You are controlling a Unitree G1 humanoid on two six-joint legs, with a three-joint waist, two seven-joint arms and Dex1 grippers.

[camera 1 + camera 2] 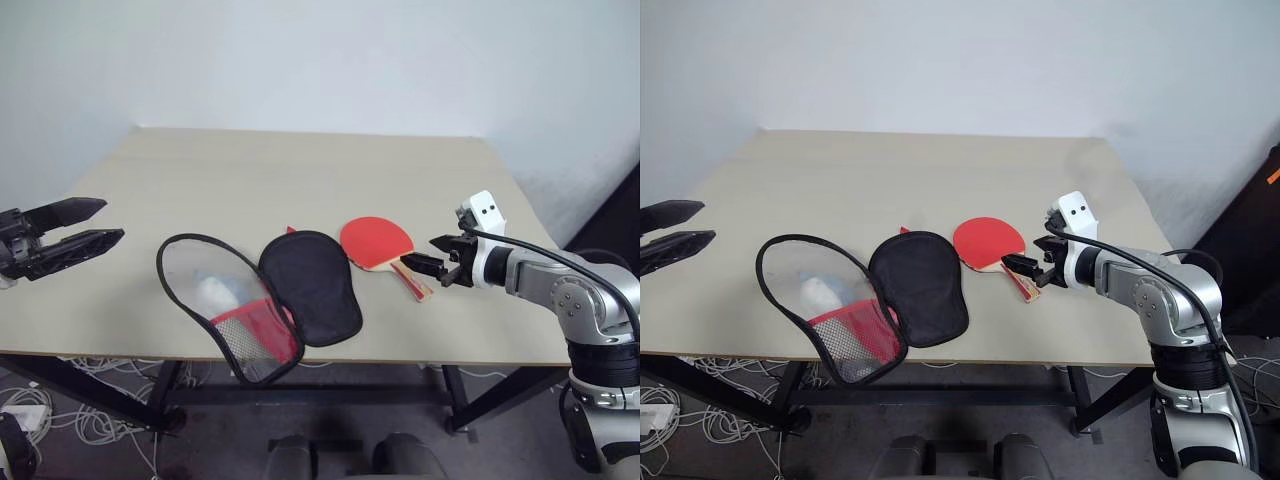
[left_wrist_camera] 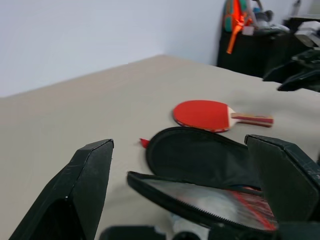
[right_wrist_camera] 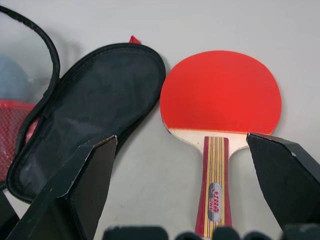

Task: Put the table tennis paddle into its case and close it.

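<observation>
Red-faced, the table tennis paddle (image 3: 220, 93) lies on the beige table (image 1: 300, 170) just right of the opened case (image 1: 262, 300), a small oval label on its handle unreadable, while the right gripper (image 1: 428, 266) at the handle and left gripper (image 1: 75, 232) both gape wide, empty.

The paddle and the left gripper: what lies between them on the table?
The open case lies between the paddle and the left gripper, seen in the left eye view.

We're looking down from head height over the beige wooden table (image 1: 300, 180); both wrist cameras sit low and close, sharing the red rubber-faced paddle (image 3: 220, 92).
</observation>
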